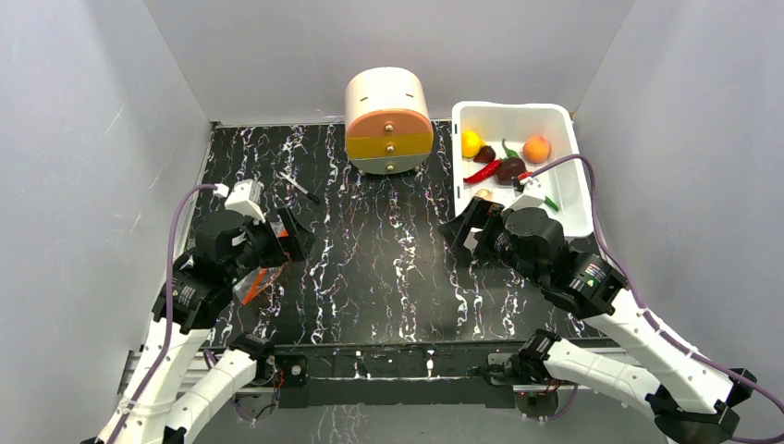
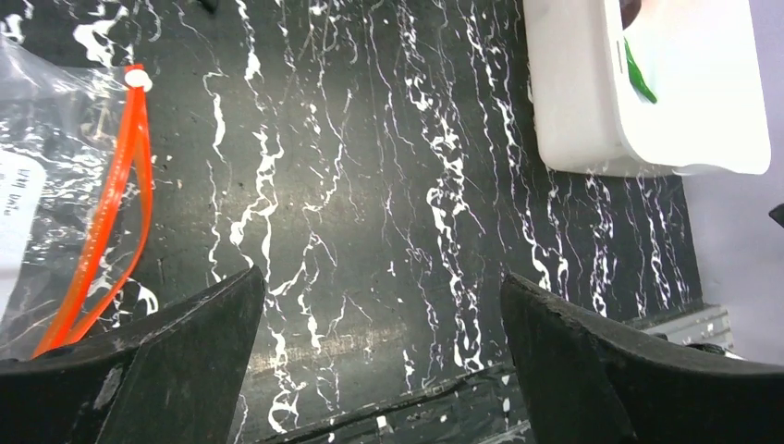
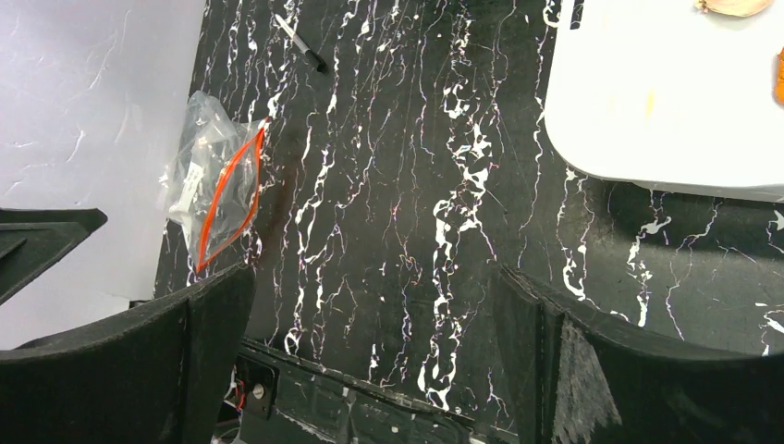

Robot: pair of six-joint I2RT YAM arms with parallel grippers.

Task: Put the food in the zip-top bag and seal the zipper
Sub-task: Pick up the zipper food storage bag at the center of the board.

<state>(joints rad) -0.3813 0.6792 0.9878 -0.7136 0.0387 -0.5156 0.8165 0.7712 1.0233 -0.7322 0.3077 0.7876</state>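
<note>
Left gripper (image 2: 381,276) and right gripper (image 3: 374,269) gape apart; right wrist alone shows whole bag (image 3: 214,190).

- Small dark print is seen on a white label (image 2: 14,222) in the zip-top bag (image 2: 74,111), left of the left claw (image 2: 381,287).
- It cannot be read.

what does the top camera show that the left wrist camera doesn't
Only the top view: the round drawer unit, the lemon and red chili inside the white tub, plus the left arm and right arm.
Only the left wrist view: the small white tab at the end of the zipper, and print on the bag.
Both: the marbled table, the tub and the bag.
</note>
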